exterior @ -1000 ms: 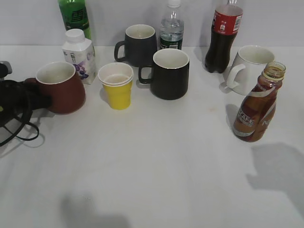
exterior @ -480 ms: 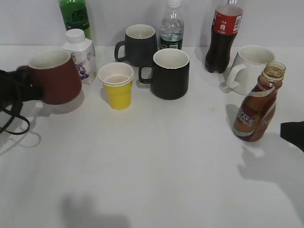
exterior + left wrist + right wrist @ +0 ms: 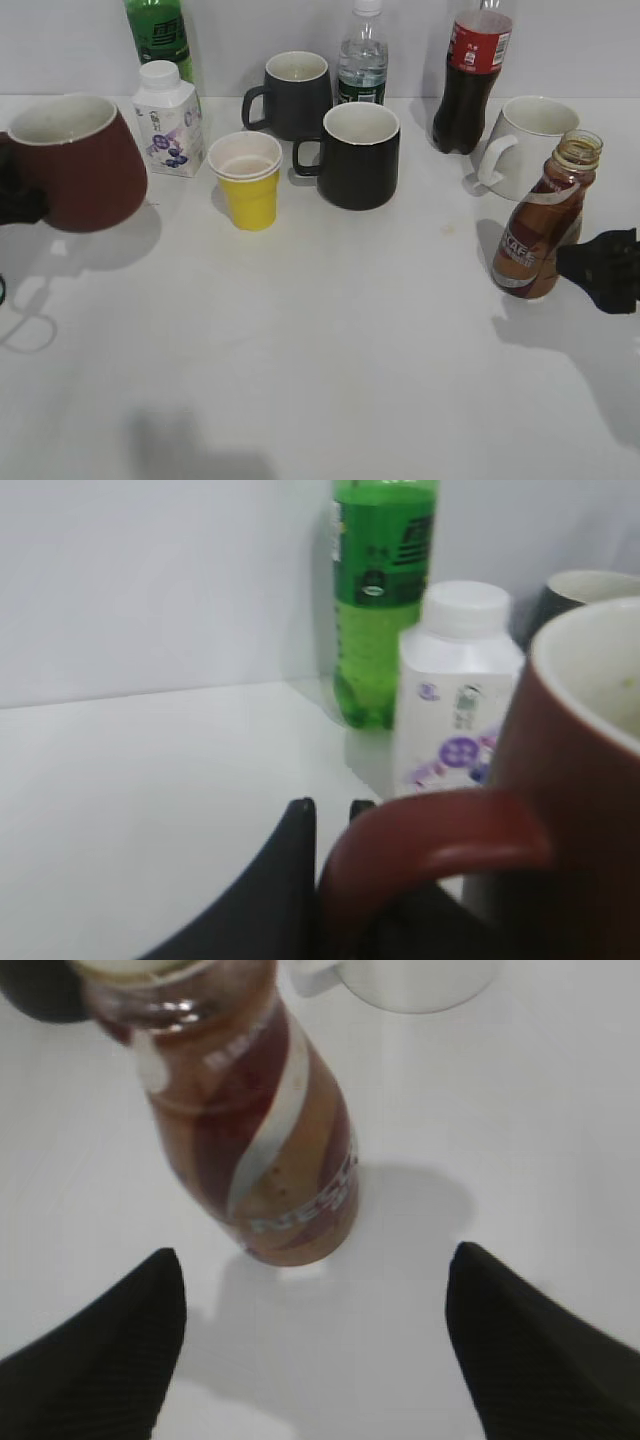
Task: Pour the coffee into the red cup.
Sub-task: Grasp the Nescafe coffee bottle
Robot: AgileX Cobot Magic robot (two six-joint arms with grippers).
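Note:
The red cup [image 3: 75, 160] is held off the table at the far left, tilted slightly. My left gripper [image 3: 15, 195] is shut on its loop handle [image 3: 430, 845]; in the left wrist view the gripper [image 3: 330, 810] pinches the handle where it curves down. The coffee bottle [image 3: 540, 220], uncapped, with its swirl label, stands at the right. My right gripper [image 3: 600, 268] is open just right of the bottle. In the right wrist view the bottle [image 3: 250, 1130] stands ahead of the gripper [image 3: 315, 1270], whose jaws are spread wide and do not touch it.
A yellow paper cup [image 3: 245, 180], two black mugs [image 3: 355, 155], a white mug [image 3: 525, 145], a cola bottle [image 3: 472, 75], a water bottle [image 3: 360, 60], a green bottle [image 3: 157, 35] and a white carton [image 3: 167, 120] stand along the back. The white table [image 3: 320, 350] stretches in front.
My left gripper has lifted the red cup off the table and carried it left and nearer. My right gripper has come in from the right edge up to the coffee bottle.

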